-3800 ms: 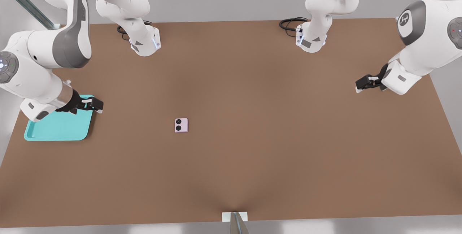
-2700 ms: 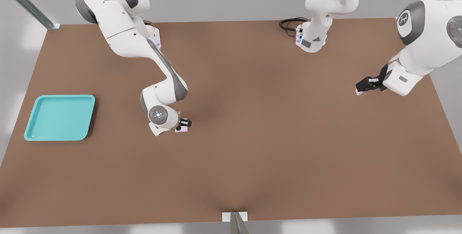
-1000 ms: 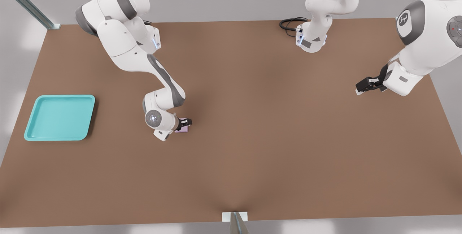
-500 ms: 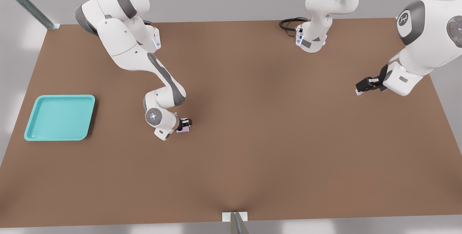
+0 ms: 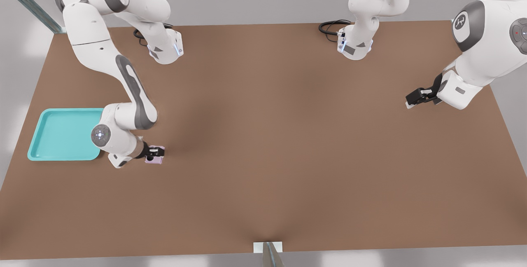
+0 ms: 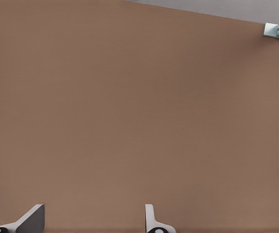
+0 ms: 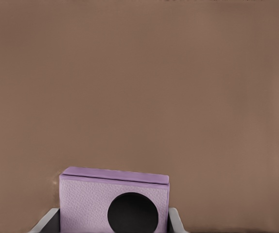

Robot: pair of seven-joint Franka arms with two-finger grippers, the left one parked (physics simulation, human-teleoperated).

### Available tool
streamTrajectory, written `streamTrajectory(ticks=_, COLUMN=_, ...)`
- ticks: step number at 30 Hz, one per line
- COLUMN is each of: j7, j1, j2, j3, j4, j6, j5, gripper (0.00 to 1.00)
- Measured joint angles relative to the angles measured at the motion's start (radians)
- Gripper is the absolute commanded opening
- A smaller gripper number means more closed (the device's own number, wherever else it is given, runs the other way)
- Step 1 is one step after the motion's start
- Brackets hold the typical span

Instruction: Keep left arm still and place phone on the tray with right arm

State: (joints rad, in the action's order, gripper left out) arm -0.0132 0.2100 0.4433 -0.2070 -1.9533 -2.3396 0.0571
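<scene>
Bench (image 5: 288, 155): a broad brown surface that fills most of the front view; it also forms the whole background of the right wrist view.
Right arm (image 5: 123, 94): white with grey bands, it reaches from its base at the far edge of the bench down toward the front view's left. Its lit wrist cap sits over the near right corner of the tray.
Tray (image 5: 61, 135): turquoise, shallow, with a raised rim and rounded corners. It lies flat on the bench at the front view's left edge, and its floor is bare where it shows.
Claw (image 5: 155, 153): black, pointing toward the front view's right, just beside the tray's right rim but outside it. Its two fingers (image 7: 176, 222) are clamped on the phone, one at each side.
Phone (image 7: 114, 201): pale pink-lilac with a textured face. One black round lens shows in the right wrist view. It is held above the bench just right of the tray in the front view, not over the tray.
</scene>
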Motion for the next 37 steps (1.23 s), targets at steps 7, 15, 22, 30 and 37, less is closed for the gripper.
streamTrajectory(ticks=7, j7=0.238, j1=0.353, j2=-0.008, j3=0.0, j4=0.0, j6=0.052, j5=-0.049, gripper=0.82)
streamTrajectory(ticks=15, j7=0.518, j1=0.549, j2=0.037, j3=0.011, j4=0.004, j6=0.071, j5=-0.129, gripper=1.0)
streamTrajectory(ticks=22, j7=0.643, j1=0.518, j2=-0.025, j3=-0.215, j4=0.32, j6=0.201, j5=-0.207, gripper=1.0)
streamTrajectory(ticks=30, j7=0.44, j1=-0.154, j2=-0.332, j3=0.115, j4=0.475, j6=0.544, j5=-0.191, gripper=1.0)
streamTrajectory(ticks=37, j7=0.291, j1=-0.37, j2=-0.333, j3=0.327, j4=0.476, j6=0.724, j5=-0.101, gripper=1.0)
